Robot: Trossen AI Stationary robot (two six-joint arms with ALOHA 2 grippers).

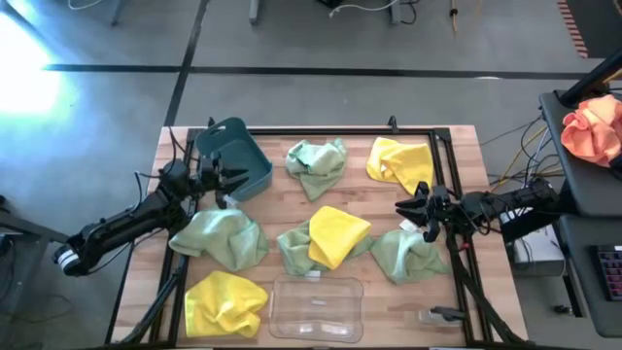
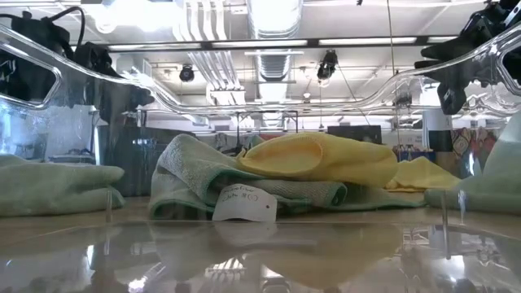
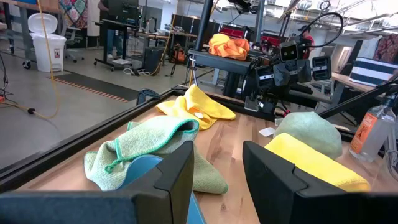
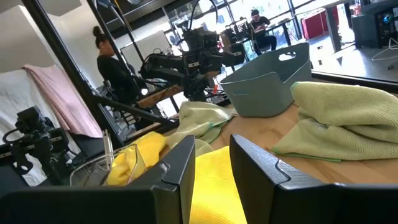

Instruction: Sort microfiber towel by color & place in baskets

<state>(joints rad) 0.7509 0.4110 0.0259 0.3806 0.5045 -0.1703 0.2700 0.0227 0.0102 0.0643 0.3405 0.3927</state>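
Several microfiber towels lie loose on the wooden table: sage green ones [image 1: 316, 165] [image 1: 220, 237] [image 1: 408, 255], yellow ones [image 1: 398, 160] [image 1: 224, 302], and a yellow towel [image 1: 337, 234] resting on a green one [image 1: 293, 249] at the middle. The dark teal basket [image 1: 234, 156] stands at the far left. The clear basket [image 1: 316, 309] sits at the near edge. My left gripper [image 1: 231, 181] [image 3: 217, 168] hovers open beside the teal basket's near corner. My right gripper [image 1: 412, 205] [image 4: 211, 168] hovers open between the far yellow towel and the right green towel.
An orange-pink cloth bundle [image 1: 593, 128] lies on a side stand beyond the table's right edge. A black frame rail [image 1: 321, 129] borders the table. A white tag [image 2: 241, 203] shows on the middle green towel. A person [image 4: 112, 62] stands in the room beyond.
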